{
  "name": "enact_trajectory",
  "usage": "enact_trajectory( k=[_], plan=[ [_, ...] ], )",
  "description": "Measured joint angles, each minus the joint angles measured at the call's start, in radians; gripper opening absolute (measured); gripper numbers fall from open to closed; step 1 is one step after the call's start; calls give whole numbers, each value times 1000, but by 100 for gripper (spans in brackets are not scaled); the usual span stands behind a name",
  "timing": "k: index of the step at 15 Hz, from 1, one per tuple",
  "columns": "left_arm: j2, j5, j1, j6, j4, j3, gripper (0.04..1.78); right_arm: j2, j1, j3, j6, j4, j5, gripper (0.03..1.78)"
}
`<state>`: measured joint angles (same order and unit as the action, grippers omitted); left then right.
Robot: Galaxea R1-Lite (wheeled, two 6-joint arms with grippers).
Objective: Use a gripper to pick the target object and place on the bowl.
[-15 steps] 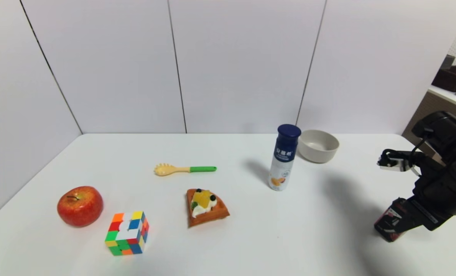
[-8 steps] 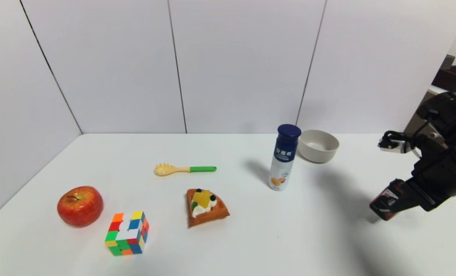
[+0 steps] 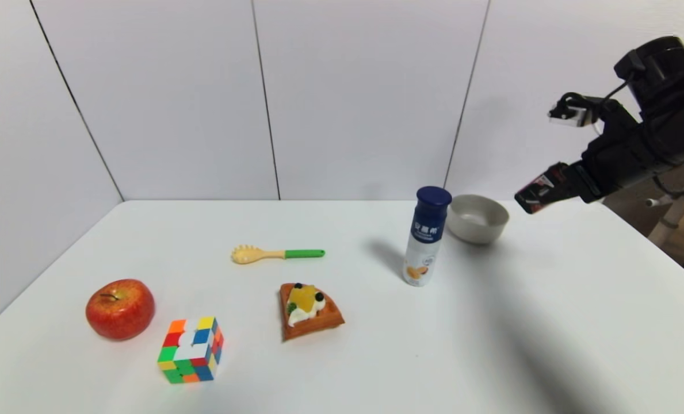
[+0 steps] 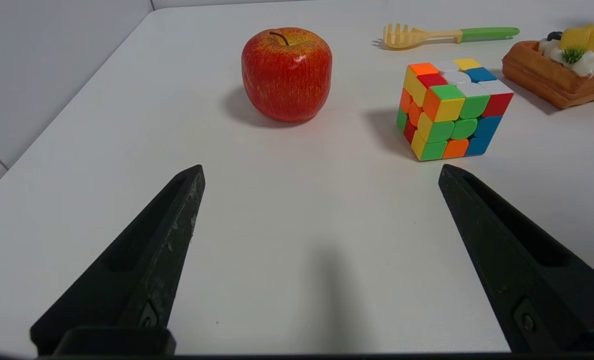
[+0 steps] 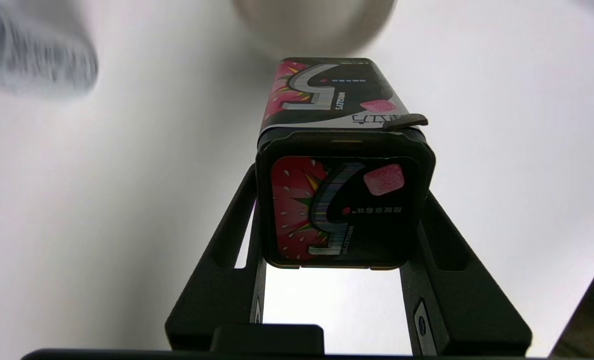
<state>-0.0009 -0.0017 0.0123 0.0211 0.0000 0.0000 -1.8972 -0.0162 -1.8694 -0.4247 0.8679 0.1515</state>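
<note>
My right gripper [image 3: 554, 190] is shut on the small black box [image 3: 540, 194] with a grey "5" and pink-red markings, holding it high in the air just right of the beige bowl [image 3: 478, 218]. In the right wrist view the box [image 5: 339, 165] sits clamped between both fingers, with the bowl [image 5: 316, 17] blurred beyond it. The bowl stands at the back right of the table and looks empty. My left gripper [image 4: 319, 175] is open and empty, low over the table near the front left; it is not visible in the head view.
A blue-capped bottle [image 3: 427, 236] stands upright just left of the bowl. A waffle [image 3: 308, 310], a spoon with a green handle [image 3: 277, 253], a puzzle cube [image 3: 192, 349] and a red apple [image 3: 120, 309] lie across the middle and left of the white table [image 3: 491, 345].
My right gripper has lifted the black box off the table's front right and carried it up and toward the back, close to the bowl. Nothing else moved.
</note>
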Motion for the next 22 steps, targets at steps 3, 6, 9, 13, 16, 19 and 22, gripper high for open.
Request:
enact_trajectory(
  k=[3,6,9,13,16,19,22],
  plan=[
    [0,0,0,0,0,0,169,-105,-19,-66,5,-124,17,74],
    [0,0,0,0,0,0,169,-186,-34,-76,7,-253,18,74],
    [0,0,0,0,0,0,169,-248,-39,-77,-7,-332,17,74],
    [0,0,0,0,0,0,169,-281,-39,-77,-29,-302,14,74],
    [0,0,0,0,0,0,169,-288,-39,-77,-32,-271,14,74],
    [0,0,0,0,0,0,169,-291,-39,-75,-43,-249,11,95],
    [0,0,0,0,0,0,169,-292,-39,-74,-49,-204,0,119]
  ],
)
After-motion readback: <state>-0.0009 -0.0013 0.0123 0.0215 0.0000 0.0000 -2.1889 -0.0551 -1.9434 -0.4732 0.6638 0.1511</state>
